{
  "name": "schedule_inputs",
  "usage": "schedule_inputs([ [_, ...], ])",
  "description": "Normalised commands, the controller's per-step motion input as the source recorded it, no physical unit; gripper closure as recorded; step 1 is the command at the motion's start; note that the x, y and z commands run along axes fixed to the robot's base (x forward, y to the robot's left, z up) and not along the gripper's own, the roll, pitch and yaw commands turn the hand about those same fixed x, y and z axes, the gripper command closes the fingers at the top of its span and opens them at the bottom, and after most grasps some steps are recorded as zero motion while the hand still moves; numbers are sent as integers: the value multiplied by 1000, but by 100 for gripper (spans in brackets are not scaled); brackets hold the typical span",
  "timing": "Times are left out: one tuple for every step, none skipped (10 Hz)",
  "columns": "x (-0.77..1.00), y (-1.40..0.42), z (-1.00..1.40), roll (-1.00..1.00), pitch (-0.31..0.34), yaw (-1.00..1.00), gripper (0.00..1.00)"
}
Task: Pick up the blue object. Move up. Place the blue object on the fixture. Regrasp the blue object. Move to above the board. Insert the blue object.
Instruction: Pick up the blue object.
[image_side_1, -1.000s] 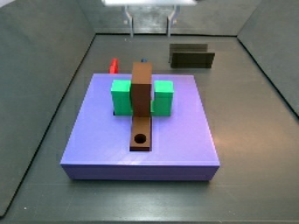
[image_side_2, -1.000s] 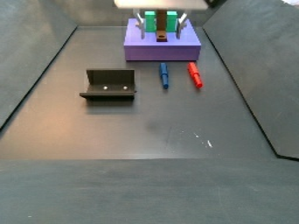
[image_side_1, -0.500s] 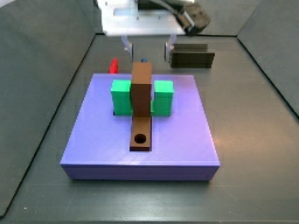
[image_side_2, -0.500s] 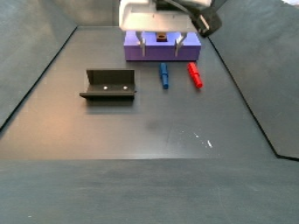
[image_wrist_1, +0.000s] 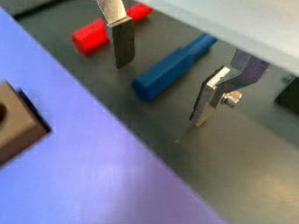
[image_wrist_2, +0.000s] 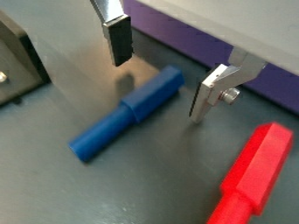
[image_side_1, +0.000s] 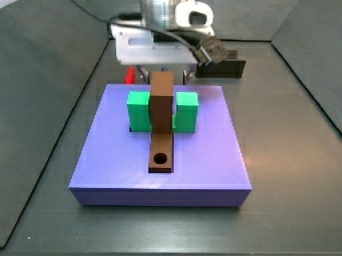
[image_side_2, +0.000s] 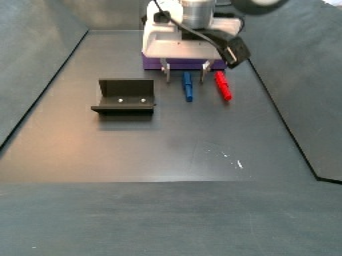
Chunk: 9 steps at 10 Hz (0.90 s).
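- The board (image_side_1: 187, 150) is the biggest thing here: one lavender slab on the floor, carrying one brown strip (image_side_1: 162, 115) with a single round hole (image_side_1: 162, 159) near its end and two green blocks (image_side_1: 140, 110), one on each side of the strip.
- One fixture (image_side_2: 124, 97), the dark notched bracket, stands on the floor well apart from the board in a side view.
- One gripper (image_wrist_2: 158, 72) hangs low just beside the board's edge, directly over the blue rod. Its jaws stand wide open and hold nothing; in both wrist views one finger (image_wrist_1: 122, 41) shows on each side of the rod, with clear gaps.
- One red piece (image_wrist_2: 247, 183) lies on the floor near the blue rod but not touching it (it is not wanted for this job).
- One blue rod (image_wrist_2: 126, 115) lies flat on the floor just beside the board, between the open fingers in both wrist views and next to the red piece in a side view (image_side_2: 187, 86).
- The rod looks rigid, light and smooth-sided, probably hard plastic, so I judge it will not bend but could slide or swivel between flat pads.
- It seems to have a thicker and a thinner section meeting at a step; gripping across its width near the middle should keep it balanced for the lift.
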Motion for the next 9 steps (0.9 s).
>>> schedule_inputs([
  [0, -231, -86, 153, -34, 11, 0],
  [-9, 0, -69, 97, 0, 0, 0],
  [0, 0, -9, 27, 0, 0, 0],
  [0, 0, 0, -7, 0, 0, 0],
  [0, 0, 146, -33, 16, -34, 0],
  [0, 0, 54, -24, 0, -46, 0],
  [0, 0, 0, -24, 0, -9, 0],
  [-31, 0, 0, -10, -10, 0, 0],
  [0, 0, -23, 0, -19, 0, 0],
])
